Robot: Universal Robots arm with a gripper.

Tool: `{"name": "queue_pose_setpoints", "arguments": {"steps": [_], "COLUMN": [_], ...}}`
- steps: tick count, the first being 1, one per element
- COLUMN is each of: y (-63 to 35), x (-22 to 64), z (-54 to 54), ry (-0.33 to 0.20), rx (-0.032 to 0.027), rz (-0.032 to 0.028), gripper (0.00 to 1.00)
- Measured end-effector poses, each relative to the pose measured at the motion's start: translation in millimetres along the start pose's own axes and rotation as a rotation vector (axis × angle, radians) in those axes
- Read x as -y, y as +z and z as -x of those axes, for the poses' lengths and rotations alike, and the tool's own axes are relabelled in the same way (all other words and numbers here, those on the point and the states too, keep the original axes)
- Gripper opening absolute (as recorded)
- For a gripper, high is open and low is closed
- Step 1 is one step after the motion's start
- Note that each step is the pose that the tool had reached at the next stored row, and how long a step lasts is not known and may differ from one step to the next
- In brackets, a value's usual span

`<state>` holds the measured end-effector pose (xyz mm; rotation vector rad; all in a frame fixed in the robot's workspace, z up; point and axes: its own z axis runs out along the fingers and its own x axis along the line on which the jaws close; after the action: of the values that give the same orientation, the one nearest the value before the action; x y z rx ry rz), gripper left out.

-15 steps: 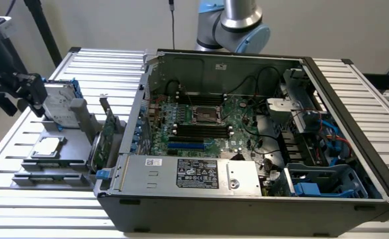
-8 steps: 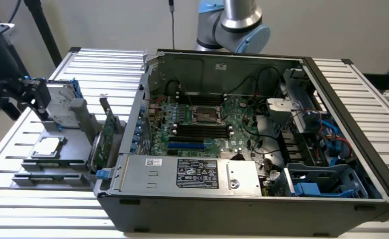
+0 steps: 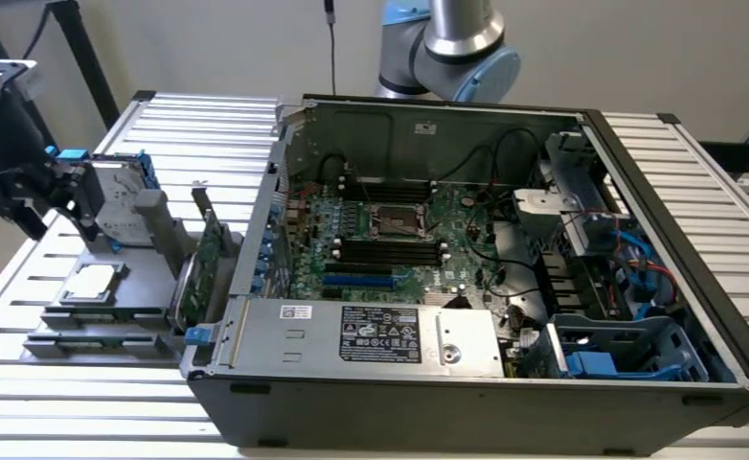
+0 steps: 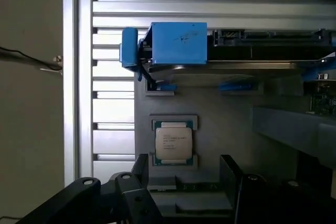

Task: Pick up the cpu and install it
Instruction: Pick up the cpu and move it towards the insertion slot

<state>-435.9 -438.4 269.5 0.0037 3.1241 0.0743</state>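
Observation:
The cpu [image 3: 90, 283] is a small flat silver square lying in a recess of the grey holder [image 3: 145, 273] at the exterior view's left, outside the computer case. In the wrist view the cpu [image 4: 173, 145] lies face up with its green edge showing. My gripper [image 4: 184, 174] hovers above it, open, its dark fingers [image 4: 140, 169] spread wide and holding nothing. In the exterior view the gripper [image 3: 23, 206] hangs above the table's left edge, a little apart from the cpu. The dark socket frame [image 3: 394, 221] sits on the green board [image 3: 349, 259] inside the case.
A silver hard drive with blue rails [image 3: 109, 196] stands upright on the holder just behind the cpu; its blue bracket [image 4: 178, 43] shows in the wrist view. A green card [image 3: 199, 259] stands beside the open case [image 3: 477, 383]. Slatted metal table [image 3: 80, 402] all around.

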Motion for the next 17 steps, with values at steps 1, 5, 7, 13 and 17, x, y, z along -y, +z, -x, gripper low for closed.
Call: {"name": "queue_pose_setpoints", "arguments": {"steps": [1,5,7,13,17], "y": [1.8,9.1,12.6,23.6,30.8], "x": [0.1,0.4,0.6,1.1,1.5], "z": [0.0,0.0,0.0,0.0,-0.1], "ry": [0.0,0.0,0.0,0.0,-0.001], "rx": [0.0,0.0001,-0.0001,-0.0001,0.0], "rz": [0.0,0.0,-0.0001,0.0,0.0], "gripper": [0.65,0.65,0.65,0.65,0.65]}}
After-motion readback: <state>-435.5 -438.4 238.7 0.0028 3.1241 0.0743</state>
